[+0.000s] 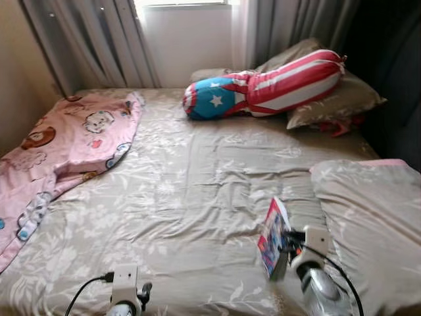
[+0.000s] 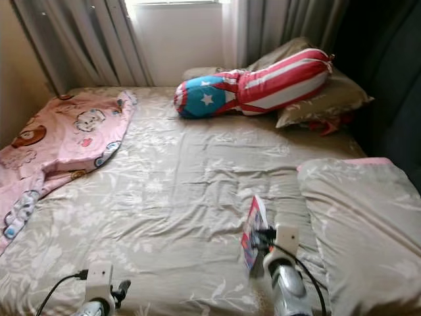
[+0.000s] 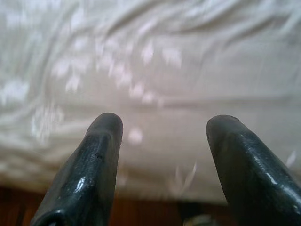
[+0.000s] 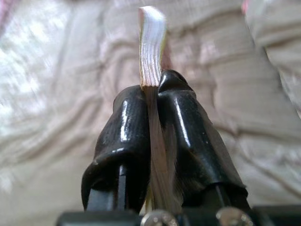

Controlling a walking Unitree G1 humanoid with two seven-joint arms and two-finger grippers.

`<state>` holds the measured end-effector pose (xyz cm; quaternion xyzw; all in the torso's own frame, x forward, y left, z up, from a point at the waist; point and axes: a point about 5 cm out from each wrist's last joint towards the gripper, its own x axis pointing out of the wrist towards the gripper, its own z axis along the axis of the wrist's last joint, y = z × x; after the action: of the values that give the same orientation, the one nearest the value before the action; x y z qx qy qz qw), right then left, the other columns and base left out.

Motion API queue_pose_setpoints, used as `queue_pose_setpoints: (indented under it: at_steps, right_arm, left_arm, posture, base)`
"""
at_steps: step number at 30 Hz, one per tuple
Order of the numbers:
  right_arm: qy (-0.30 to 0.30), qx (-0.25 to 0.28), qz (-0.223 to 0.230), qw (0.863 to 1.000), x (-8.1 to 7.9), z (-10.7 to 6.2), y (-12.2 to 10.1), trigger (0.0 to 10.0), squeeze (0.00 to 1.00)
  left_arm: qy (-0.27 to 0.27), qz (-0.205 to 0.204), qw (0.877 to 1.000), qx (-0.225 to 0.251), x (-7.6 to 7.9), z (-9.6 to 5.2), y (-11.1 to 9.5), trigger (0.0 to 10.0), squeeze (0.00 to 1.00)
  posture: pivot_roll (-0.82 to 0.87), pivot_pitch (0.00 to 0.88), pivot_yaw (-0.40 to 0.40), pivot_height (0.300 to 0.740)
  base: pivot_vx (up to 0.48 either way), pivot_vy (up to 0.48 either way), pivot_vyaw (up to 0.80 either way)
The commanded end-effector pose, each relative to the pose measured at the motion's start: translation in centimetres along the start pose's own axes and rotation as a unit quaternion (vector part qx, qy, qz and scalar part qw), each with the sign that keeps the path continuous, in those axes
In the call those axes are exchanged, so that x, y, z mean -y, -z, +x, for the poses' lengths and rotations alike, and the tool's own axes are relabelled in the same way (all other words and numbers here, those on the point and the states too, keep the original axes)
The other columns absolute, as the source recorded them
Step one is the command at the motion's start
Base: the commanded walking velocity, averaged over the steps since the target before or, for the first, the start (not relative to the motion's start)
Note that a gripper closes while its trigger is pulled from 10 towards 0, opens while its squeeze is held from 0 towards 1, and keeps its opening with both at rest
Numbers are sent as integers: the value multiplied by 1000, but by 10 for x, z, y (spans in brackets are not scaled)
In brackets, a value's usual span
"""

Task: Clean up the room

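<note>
A beige flowered bed (image 1: 191, 197) carries a pink blanket (image 1: 59, 151) on its left, a striped star cushion (image 1: 263, 85) against pillows (image 1: 335, 99), and the right gripper (image 1: 284, 240) pinching a thin book (image 1: 273, 236) upright above the sheet

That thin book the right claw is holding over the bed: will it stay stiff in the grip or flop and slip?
The book looks thin and light, so the right claw should carry it easily. Pinched on its edge, it stands upright, so it is probably fairly stiff. Its cover looks glossy, so it might slip.
</note>
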<state>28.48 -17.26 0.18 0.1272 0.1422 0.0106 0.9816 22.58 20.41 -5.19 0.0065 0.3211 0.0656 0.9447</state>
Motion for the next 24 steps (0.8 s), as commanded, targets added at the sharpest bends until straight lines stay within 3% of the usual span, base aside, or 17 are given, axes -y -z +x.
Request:
queue_pose_setpoints:
  at_steps: [1, 6, 10, 15, 24]
  right_arm:
    - [-20, 50, -10, 998, -9, 11, -24, 10000, 0]
    - [-61, 72, -40, 995, -26, 16, -35, 10000, 0]
    - [-66, 76, -38, 994, -26, 15, -34, 10000, 0]
    - [-56, 65, -37, 996, -24, 13, -30, 10000, 0]
    - [-34, 36, -42, 998, -17, 12, -22, 10000, 0]
  left_arm:
    - [-8, -16, 1000, 17, -4, 2, -7, 10000, 0]
    - [-11, -45, 996, 77, -5, 7, -34, 10000, 0]
    - [-2, -54, 989, 135, -2, 7, -53, 10000, 0]
    - [3, -51, 986, 156, 0, 6, -59, 10000, 0]
    - [7, -49, 980, 192, 1, 5, -69, 10000, 0]
  posture:
    - [-167, 0, 42, 740]
    - [-158, 2, 30, 740]
    - [-160, 29, 38, 740]
    - [-170, 45, 47, 740]
    - [-134, 64, 47, 691]
  base:
    - [0, 0, 0]
    - [0, 0, 0]
    - [0, 0, 0]
    - [0, 0, 0]
    - [0, 0, 0]
